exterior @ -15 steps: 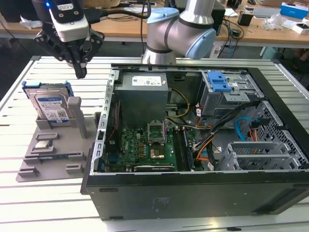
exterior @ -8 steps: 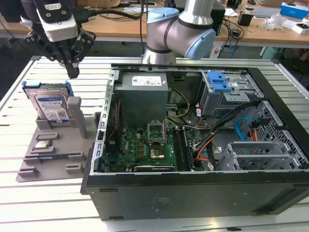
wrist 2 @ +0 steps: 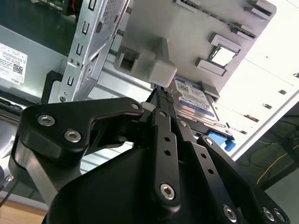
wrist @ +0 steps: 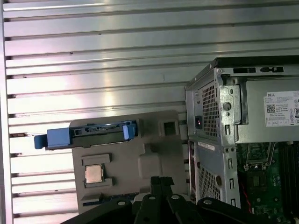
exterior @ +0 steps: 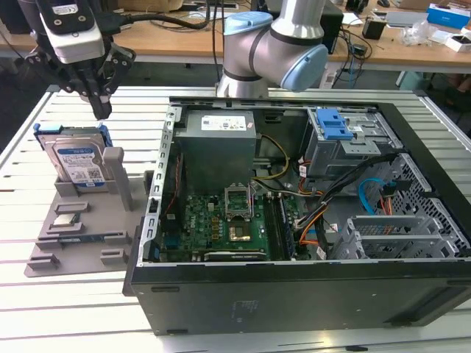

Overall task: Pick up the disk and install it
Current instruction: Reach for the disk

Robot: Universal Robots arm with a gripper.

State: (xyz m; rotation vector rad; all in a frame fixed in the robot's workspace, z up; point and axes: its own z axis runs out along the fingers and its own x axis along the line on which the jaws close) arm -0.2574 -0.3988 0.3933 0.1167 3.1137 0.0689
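Observation:
The disk [exterior: 77, 158] is a silver hard drive with a white-and-blue label in a blue bracket. It stands on edge in a slot of the grey holder plate [exterior: 81, 246] at the exterior view's left. My gripper [exterior: 99, 110] hangs just above the disk's upper edge, apart from it, its fingers together with nothing between them. In the first wrist view the disk [wrist: 88, 133] appears edge-on as a blue bar, with the gripper [wrist: 161, 181] below it in the picture. In the second wrist view the disk [wrist 2: 194, 100] lies just past the gripper [wrist 2: 161, 95].
An open computer case [exterior: 147, 220] lies beside the holder, with a grey power supply [exterior: 217, 147], the motherboard [exterior: 221, 220] and a drive cage with a blue latch [exterior: 335, 125]. A small square CPU chip [exterior: 65, 220] sits on the holder. The slatted metal table [exterior: 73, 301] surrounds everything.

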